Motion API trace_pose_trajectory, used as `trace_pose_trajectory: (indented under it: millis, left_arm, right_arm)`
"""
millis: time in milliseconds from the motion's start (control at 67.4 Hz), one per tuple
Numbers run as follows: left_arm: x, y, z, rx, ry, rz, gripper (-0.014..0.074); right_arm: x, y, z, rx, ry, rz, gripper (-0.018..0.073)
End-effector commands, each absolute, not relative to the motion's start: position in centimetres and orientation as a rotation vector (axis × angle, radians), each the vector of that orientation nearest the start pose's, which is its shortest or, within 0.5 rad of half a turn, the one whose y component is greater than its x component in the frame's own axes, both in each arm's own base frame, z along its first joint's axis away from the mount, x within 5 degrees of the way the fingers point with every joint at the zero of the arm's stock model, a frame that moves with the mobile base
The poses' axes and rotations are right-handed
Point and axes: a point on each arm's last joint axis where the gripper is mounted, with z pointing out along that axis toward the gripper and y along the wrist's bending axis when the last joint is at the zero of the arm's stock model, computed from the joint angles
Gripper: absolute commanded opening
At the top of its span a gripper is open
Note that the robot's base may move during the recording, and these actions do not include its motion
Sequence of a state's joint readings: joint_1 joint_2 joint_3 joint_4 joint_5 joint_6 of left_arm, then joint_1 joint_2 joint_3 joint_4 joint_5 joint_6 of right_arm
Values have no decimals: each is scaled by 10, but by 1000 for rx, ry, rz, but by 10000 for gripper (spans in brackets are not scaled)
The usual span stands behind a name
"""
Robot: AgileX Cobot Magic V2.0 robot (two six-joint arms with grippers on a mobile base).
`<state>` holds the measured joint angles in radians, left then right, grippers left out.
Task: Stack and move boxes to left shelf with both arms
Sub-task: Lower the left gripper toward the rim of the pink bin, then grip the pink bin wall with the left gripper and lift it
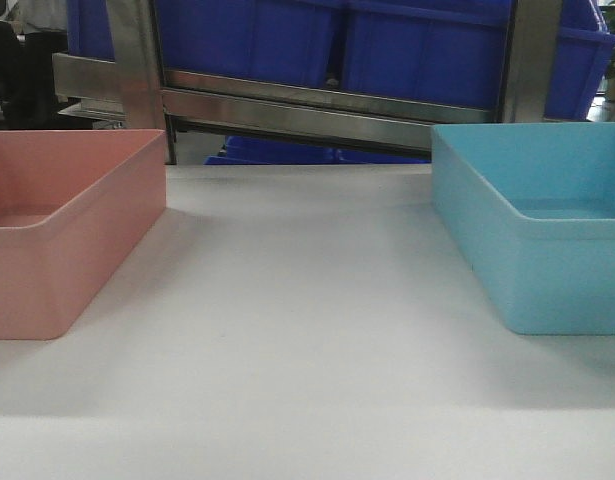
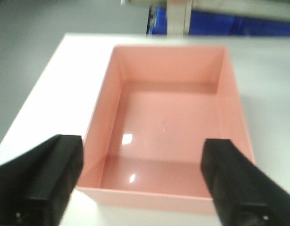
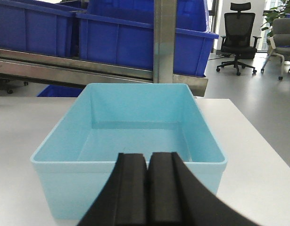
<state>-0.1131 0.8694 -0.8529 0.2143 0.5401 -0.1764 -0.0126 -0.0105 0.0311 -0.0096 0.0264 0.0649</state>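
Both boxes sit on the surface, well apart. In the front view the pink box is at 9 and the blue box at 3, both upright & empty. A steel rack w/ dark blue bins runs behind at 12.

My left hand hangs over the pink box's near end, fingers wide apart, one by each near corner. My right hand sits low in front of the blue box, fingers pressed together, holding nothing.

Step in hand, as I read it: grip one box so it can nest in the other. Left is better placed. I can't tell if its span clears both long walls, so I'd shift toward 9 to put one long wall b/w the fingers. Then drop straight and close below the rim. Walls look thin & glossy, so no twisting. Right hand must open before it nears the blue rim.
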Motion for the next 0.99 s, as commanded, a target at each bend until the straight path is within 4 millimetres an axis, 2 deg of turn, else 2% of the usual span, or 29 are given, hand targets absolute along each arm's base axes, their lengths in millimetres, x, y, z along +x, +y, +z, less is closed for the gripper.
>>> trace_pose_trajectory:
  millis: [0,119,223,356,445,519,668,980]
  left_arm:
    - [202,-10,386,57,2048,81,511]
    - [240,-3,395,46,2161,142,517]
    - [273,14,396,0,2250,129,517]
    - [315,39,386,-8,2374,-34,517]
    - [340,55,375,-22,2404,-47,514]
    - [359,66,362,-10,2423,-12,512]
    - [389,75,333,12,2459,27,512]
    - [426,84,253,-8,2606,-7,511]
  right_arm:
    - [56,-1,210,38,1436,25,48]
    - [56,-1,210,38,1436,25,48]
    - [56,-1,210,38,1436,25,48]
    - [56,-1,210,38,1436,25,48]
    - [56,-1,210,38,1436,25,48]
    - [56,-1,210,38,1436,25,48]
    - [56,-1,210,38,1436,25,48]
    - [56,-1,210,38,1436,25,48]
